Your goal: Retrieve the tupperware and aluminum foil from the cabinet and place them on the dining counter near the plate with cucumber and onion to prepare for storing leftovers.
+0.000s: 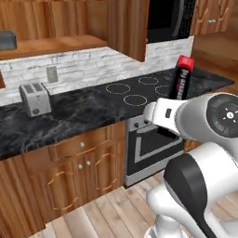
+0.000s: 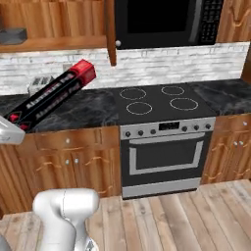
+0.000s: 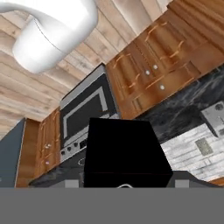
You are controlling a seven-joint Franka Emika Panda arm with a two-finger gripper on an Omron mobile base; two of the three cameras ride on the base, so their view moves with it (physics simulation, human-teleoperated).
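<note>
My gripper (image 3: 126, 181) is shut on the aluminum foil (image 3: 127, 151), a long black box with one red end. The box stands up in front of the stove in the left base view (image 1: 181, 79). In the right base view it slants up to the right over the worktop (image 2: 49, 95). The tupperware (image 1: 7, 41) (image 2: 12, 35), a grey tub, sits on the shelf of the open wooden cabinet (image 1: 56, 45), far up and left of the gripper. The cabinet door (image 1: 128, 28) (image 2: 110, 29) stands open. The dining counter, plate, cucumber and onion are out of view.
A silver toaster (image 1: 35, 98) (image 2: 39, 84) stands on the black marble worktop (image 1: 83, 114) against white brick. A stove with an oven (image 2: 162, 147) is to the right, with a black microwave (image 2: 166, 22) above it. Drawer cabinets (image 1: 79, 172) and a wooden floor lie below.
</note>
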